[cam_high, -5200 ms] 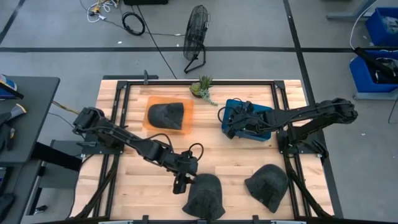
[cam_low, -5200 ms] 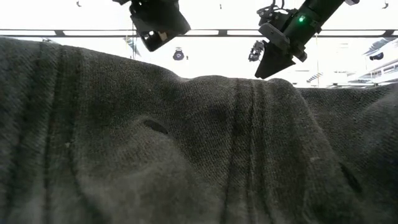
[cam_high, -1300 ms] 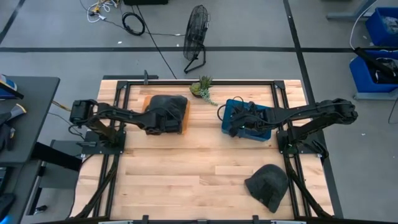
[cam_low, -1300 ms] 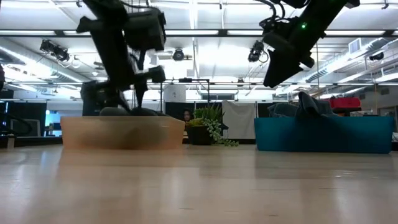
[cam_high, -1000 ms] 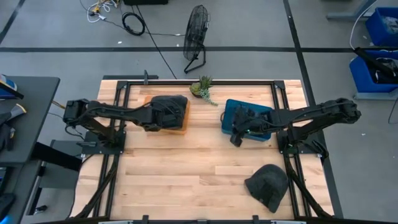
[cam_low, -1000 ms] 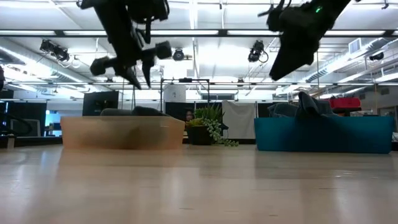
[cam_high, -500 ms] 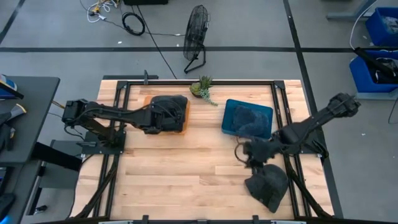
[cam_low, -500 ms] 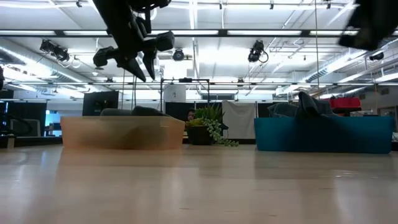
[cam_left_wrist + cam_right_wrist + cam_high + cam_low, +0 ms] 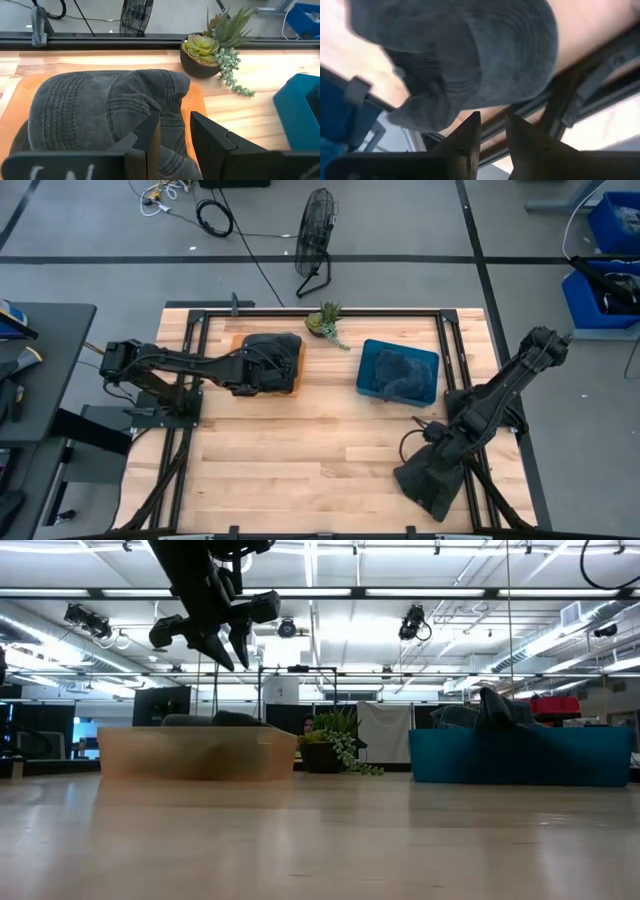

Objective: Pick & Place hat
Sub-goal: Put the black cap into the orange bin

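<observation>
— So, nearest to us on the table [image 9: 300, 470], at about five o'clock in the high view, we see a dark grey hat [image 9: 432, 478] lying on the wood by the front edge. The right gripper [image 9: 432, 442] hangs just over its far side.

— And its fingers? In the right wrist view we look past them [image 9: 469, 131] with a narrow gap between the tips, nothing pinched there, and the hat [image 9: 470, 55] fills the space beyond.

— We agree, slightly apart and empty. Going farther, toward one o'clock from the table's middle, we find the blue bin [image 9: 398, 372] with a dark hat heaped inside; the low view shows that bin [image 9: 520, 758] with fabric poking above its rim.

— Over at eleven o'clock we have the orange tray [image 9: 298, 370] holding grey hats [image 9: 268, 352]. The left gripper [image 9: 252, 372] sits over its near edge.

— In the left wrist view we see its fingers [image 9: 149, 135] spread apart, gripping nothing, with the tray's hats [image 9: 100, 112] just below them. The low view shows it raised above the tray [image 9: 198, 754].

— Farthest back, at twelve o'clock, we spot a small potted succulent [image 9: 325, 320] near the table's rear edge, and a floor fan [image 9: 315, 240] on the floor beyond.
</observation>
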Robot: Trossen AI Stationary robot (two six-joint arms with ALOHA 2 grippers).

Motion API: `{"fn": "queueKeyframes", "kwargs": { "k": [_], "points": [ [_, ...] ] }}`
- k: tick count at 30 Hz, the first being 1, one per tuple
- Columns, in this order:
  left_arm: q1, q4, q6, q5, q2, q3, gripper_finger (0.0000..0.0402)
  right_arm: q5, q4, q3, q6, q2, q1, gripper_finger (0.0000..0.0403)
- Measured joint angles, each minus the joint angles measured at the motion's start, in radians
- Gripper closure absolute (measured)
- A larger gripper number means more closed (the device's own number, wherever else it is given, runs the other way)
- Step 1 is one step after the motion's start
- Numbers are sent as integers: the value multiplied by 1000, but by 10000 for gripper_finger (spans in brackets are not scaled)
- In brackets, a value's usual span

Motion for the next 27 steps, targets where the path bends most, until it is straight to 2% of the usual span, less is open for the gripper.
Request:
{"fn": "queueKeyframes", "kwargs": {
  "k": [3,11,20,27],
  "points": [
    [0,-1,0,0,0,0,291,-9,27,0,32,31,17,307],
    [0,-9,0,0,0,0,291,-112,183,0,39,179,43,303],
    [0,-17,0,0,0,0,291,-105,123,0,74,343,51,263],
    [0,-20,42,1,0,0,291,-104,211,0,67,374,52,245]
  ]
}}
